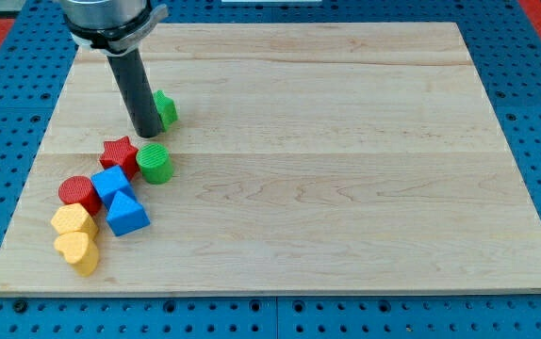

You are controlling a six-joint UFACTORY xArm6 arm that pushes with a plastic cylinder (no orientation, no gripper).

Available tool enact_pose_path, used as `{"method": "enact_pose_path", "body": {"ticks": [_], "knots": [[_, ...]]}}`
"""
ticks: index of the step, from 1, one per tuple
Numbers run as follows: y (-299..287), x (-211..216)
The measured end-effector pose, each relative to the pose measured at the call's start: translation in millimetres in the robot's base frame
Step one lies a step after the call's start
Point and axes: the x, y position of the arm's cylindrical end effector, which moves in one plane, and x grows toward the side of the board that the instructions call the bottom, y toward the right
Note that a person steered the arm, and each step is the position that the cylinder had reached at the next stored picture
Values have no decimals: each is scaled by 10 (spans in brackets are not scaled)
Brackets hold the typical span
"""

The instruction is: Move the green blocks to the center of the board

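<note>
A green block (166, 109), shape partly hidden by the rod, lies at the upper left of the wooden board (346, 141). A green cylinder (155, 163) lies below it, touching a red star (118, 153). My tip (147, 133) is at the end of the dark rod, just left of and touching or nearly touching the upper green block, and above the green cylinder.
A cluster at the view's lower left holds a red cylinder (79, 193), a blue cube (111, 182), a blue triangular block (126, 215), a yellow block (73, 222) and a yellow heart (79, 252). The board lies on a blue pegboard.
</note>
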Motion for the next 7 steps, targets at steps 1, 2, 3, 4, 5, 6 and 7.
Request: {"method": "enact_pose_path", "body": {"ticks": [1, 2, 3, 4, 5, 6, 7], "knots": [[-532, -33], [-511, -483], [72, -435], [460, -131], [241, -126], [384, 0], [446, 103]]}}
